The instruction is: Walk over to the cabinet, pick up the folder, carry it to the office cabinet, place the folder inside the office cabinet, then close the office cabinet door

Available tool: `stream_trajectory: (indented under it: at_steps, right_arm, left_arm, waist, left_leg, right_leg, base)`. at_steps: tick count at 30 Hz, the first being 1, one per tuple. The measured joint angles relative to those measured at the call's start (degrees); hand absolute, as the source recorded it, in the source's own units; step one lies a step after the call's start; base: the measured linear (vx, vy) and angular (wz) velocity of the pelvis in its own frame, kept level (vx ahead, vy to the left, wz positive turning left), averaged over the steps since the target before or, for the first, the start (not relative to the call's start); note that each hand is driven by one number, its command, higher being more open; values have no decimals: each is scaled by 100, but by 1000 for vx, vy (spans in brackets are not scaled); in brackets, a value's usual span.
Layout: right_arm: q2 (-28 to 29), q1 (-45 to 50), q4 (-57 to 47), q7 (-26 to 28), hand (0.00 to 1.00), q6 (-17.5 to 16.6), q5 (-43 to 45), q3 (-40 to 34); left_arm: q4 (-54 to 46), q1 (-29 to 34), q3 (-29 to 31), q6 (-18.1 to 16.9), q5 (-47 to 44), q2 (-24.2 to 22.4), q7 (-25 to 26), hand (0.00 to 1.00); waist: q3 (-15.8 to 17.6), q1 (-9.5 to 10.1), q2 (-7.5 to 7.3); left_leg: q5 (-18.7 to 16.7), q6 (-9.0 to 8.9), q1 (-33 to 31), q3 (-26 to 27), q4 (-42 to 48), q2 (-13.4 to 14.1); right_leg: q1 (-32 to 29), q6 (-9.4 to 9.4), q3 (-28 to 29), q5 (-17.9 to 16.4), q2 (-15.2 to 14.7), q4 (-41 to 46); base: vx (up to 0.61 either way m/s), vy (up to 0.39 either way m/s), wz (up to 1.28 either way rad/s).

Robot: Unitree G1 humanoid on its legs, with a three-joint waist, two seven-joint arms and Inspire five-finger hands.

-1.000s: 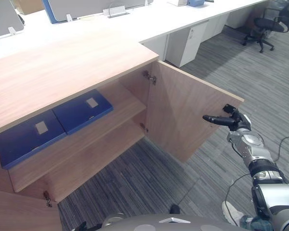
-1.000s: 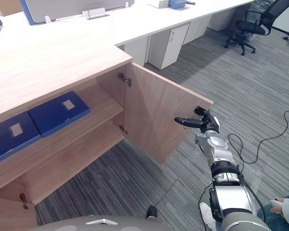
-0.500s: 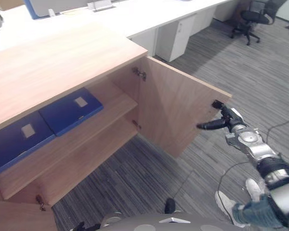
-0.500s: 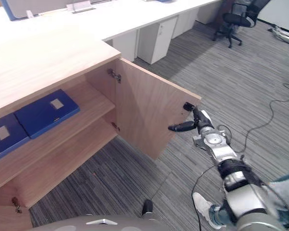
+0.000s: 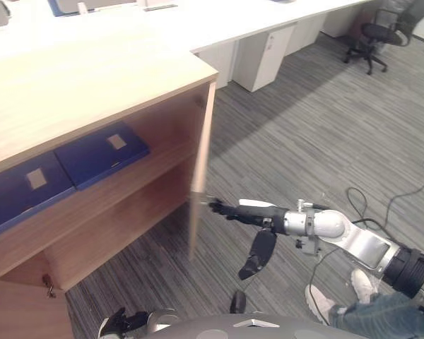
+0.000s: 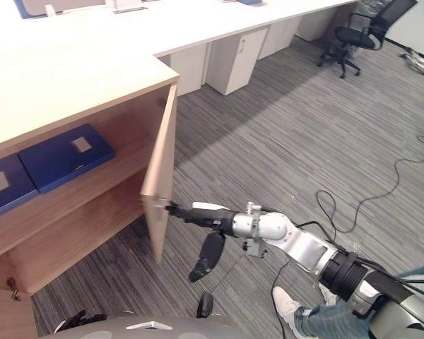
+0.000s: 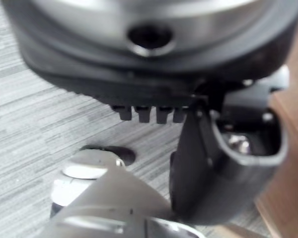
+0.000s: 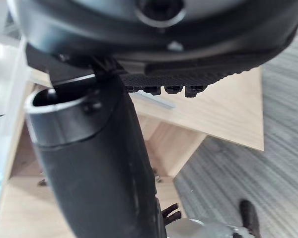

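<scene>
A humanoid robot's right hand [image 5: 253, 214] reaches out flat, fingers straight and apart from the drooping thumb, with its fingertips at the free edge of the office cabinet's wooden door [image 6: 162, 159]. The hand grips nothing. The flat hand looks set for pushing, since the slab door shows no handle on this side to grasp. The door stands about halfway round on its hinges and is not yet closed.

Inside the office cabinet [image 5: 78, 92], two blue folders [image 5: 99, 152] [image 5: 21, 194] lie flat side by side on the upper shelf [image 5: 168, 159], set back from its front edge, probably so the door can shut past them. Which of the two is the task's folder cannot be told.

Each cover bears a small pale square label, and no writing on either can be read. The left hand [image 7: 154, 79] hangs low over the grey carpet [image 5: 304, 120]; it is open.
</scene>
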Motion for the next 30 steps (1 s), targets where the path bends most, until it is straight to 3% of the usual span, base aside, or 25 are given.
stream_trajectory:
  at_steps: [5,10,19,26,30]
  right_arm:
    - [225,27,5,-34,100,-58,-11,80]
    - [856,239,358,-253,100,-56,-131,173]
    - [1461,447,1357,-324,100,-50,-1437,369]
    - [2913,1441,1790,-889,100,341,-1640,-778]
    - [3414,1726,1981,-1383,100,483,-573,-962]
  left_arm:
    - [6,47,78,0,0,42,4,100]
    - [4,26,78,-5,0,50,6,100]
    - [7,49,80,-68,0,5,6,100]
    - [13,72,118,-70,-2,-96,13,100]
    - [22,74,292,-63,-24,-330,67,100]
  waist:
    - [-44,57,-134]
    - [-80,106,-186]
    - [-78,354,-180]
    - [-26,343,-28]
    - [-30,351,150]
  left_leg:
    - [12,16,-6,-5,-1,-50]
    - [16,52,-15,-71,8,-139]
    - [39,127,-38,-269,25,-278]
    - [38,193,102,-401,52,-445]
    - [-49,315,270,-559,147,-607]
  right_leg:
    - [-2,-3,-1,3,-50,0]
    - [12,-9,-33,9,-135,1]
    - [101,-1,-192,8,-286,2]
    - [303,43,-311,27,-463,25]
    - [419,189,-395,-238,-716,503]
  base:
    - [-1,34,1]
    - [-5,45,5]
    - [-34,37,12]
    - [-30,48,10]
    - [-48,81,21]
